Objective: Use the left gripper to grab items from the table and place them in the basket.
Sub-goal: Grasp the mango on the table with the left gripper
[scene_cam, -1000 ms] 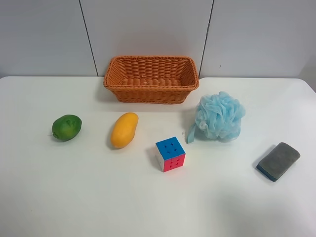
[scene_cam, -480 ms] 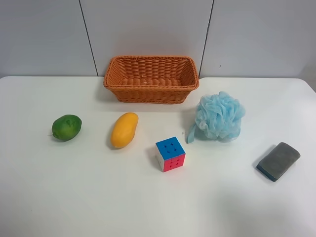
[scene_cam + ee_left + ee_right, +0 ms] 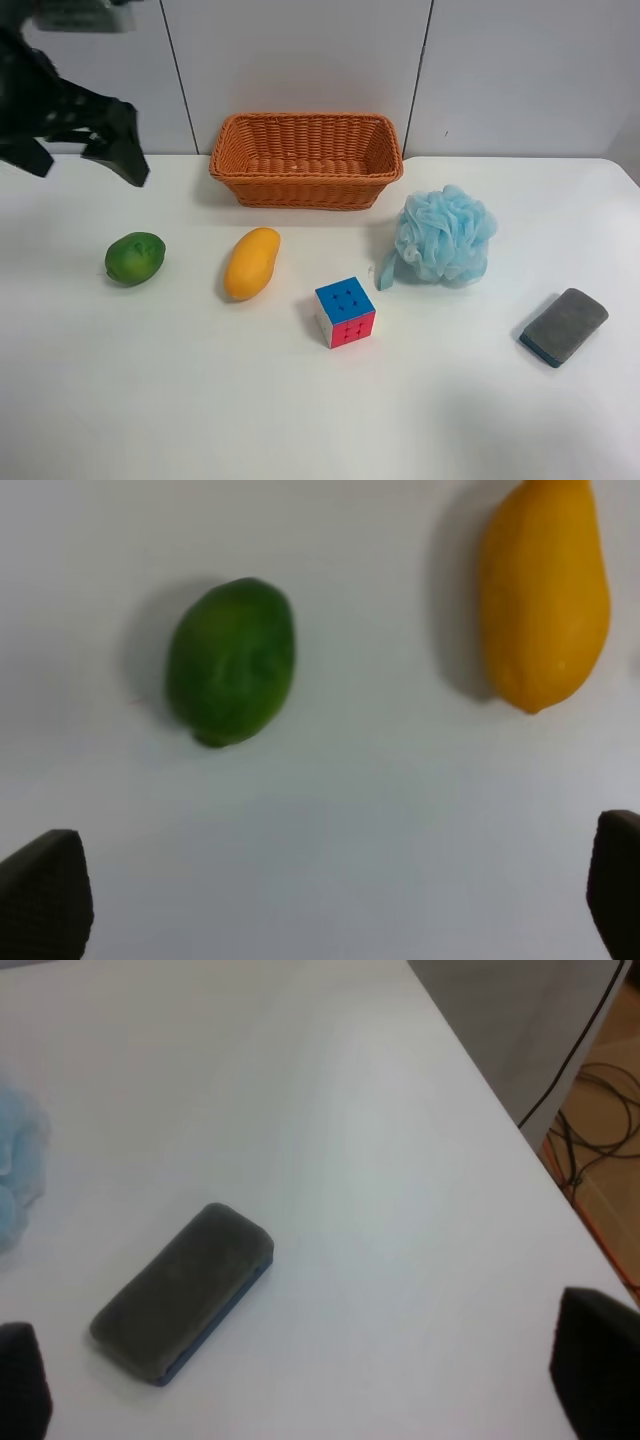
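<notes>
Orange-brown wicker made up the basket (image 3: 300, 192), and it stood at the far side of the white table (image 3: 200, 410), close to the grey wall (image 3: 300, 50). You could see its woven bottom and its woven sides. All five of your things lay outside it, on the table top.

Going across the high view from its left, the green fruit (image 3: 134, 258) came first. Next came the mango (image 3: 251, 263), which lay near the front of the basket but did not touch it. The puzzle cube (image 3: 345, 312) sat nearer the front of the table, with a blue side up and a pink side showing. The fluffy blue bath pouf (image 3: 445, 235) sat near the basket's corner at that view's right. The sponge (image 3: 564, 326) lay well apart from the rest, grey on top and blue below.

Your left claw (image 3: 85, 165) hung in the air at the high view's left, beside the basket and behind the green fruit. Its two black fingers were spread wide and it held nothing. Its own camera looked down on the green fruit and the mango, and neither one touched a finger.

Your right claw (image 3: 305, 1380) was spread wide too, with nothing in it. Its camera showed the sponge lying flat near the table's edge, and some dark cables (image 3: 600, 1110) on the floor past that edge.
</notes>
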